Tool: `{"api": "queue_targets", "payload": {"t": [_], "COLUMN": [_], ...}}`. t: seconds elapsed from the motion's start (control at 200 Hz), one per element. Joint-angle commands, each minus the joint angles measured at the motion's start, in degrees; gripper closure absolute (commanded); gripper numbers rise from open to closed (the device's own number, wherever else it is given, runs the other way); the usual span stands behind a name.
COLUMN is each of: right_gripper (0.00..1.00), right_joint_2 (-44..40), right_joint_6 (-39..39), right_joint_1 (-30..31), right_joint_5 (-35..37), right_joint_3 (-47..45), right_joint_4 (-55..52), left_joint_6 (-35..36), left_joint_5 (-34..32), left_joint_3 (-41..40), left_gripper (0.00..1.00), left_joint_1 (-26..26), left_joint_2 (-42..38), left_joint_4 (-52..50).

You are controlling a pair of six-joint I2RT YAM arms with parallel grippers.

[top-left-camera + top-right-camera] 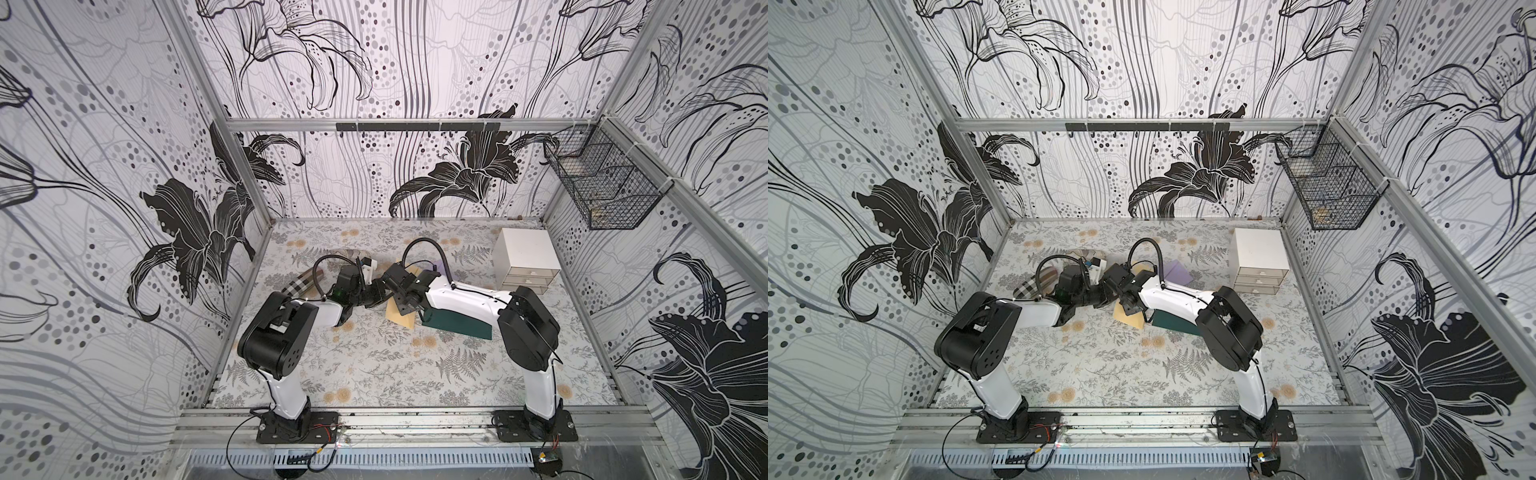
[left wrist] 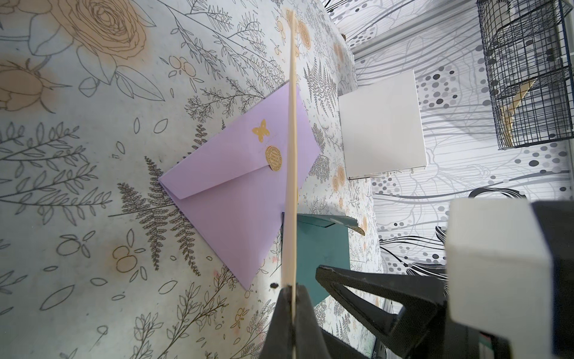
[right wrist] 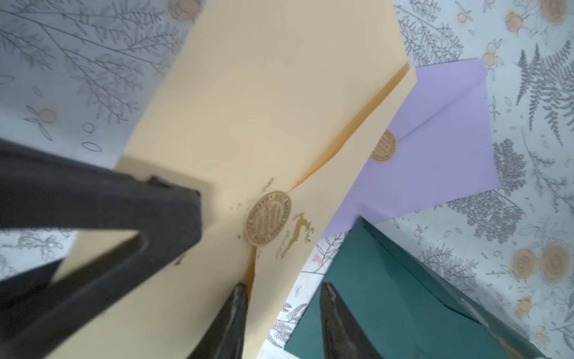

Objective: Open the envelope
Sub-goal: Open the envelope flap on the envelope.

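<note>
- The left gripper is clamped tight on one edge of the cream envelope. The envelope stands on edge, straight out from the fingertips and lifted off the table.
- The right gripper faces the flap side of that envelope. Its jaws stand partway apart and hold nothing.
- One of its fingers sits right at the near end of the seam where the flap meets the body. An edge of the envelope shows in the gap between the two fingers. I cannot tell whether the finger touches the paper.
- A round gold seal lies just ahead of that finger, over the flap's tip, with a small gold deer printed beside it.
- Beyond the seal, a shadowed slit runs along the flap's far seam, where the paper bulges slightly off the body.
- A purple envelope lies flat on the table past the cream one, farther from both grippers, closed with its own gold seal.
- A green envelope lies on the table just beside the right gripper's other finger.
- In both top views the grippers meet nose to nose, with the cream envelope hanging just under them.
- A white drawer unit stands well beyond the right gripper.
</note>
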Motion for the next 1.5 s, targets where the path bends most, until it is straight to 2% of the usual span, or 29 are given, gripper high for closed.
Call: {"api": "queue_targets", "payload": {"t": [0.0, 0.636, 0.681, 0.876, 1.222, 1.492], "right_gripper": [0.6, 0.8, 0.82, 0.88, 0.89, 0.88], "right_joint_2": [1.3, 1.9, 1.7, 1.4, -0.1, -3.2], "right_joint_6": [0.0, 0.8, 0.9, 1.1, 1.2, 2.8], "right_joint_1": [0.2, 0.2, 0.2, 0.2, 0.2, -0.5], "right_joint_5": [2.9, 2.1, 0.1, -0.2, 2.2, 3.9], "right_joint_3": [1.5, 2.1, 1.8, 1.4, -0.1, -4.6], "right_joint_4": [-3.3, -3.3, -3.0, -2.5, -2.8, -1.6], "left_joint_6": [0.0, -0.7, -0.8, -0.8, -0.8, -0.9], "left_joint_5": [0.5, 1.0, 0.9, 1.0, 0.9, 0.6], "left_joint_3": [1.4, 1.6, 1.6, 1.6, 1.5, 1.2], "left_gripper": [1.0, 1.0, 1.0, 1.0, 1.0, 1.0], "left_joint_1": [0.1, 0.0, 0.1, 0.1, 0.1, 0.1], "left_joint_2": [0.8, 1.3, 1.3, 1.4, 1.2, 0.8], "left_joint_4": [2.6, 3.4, 3.4, 3.5, 3.4, 3.6]}}
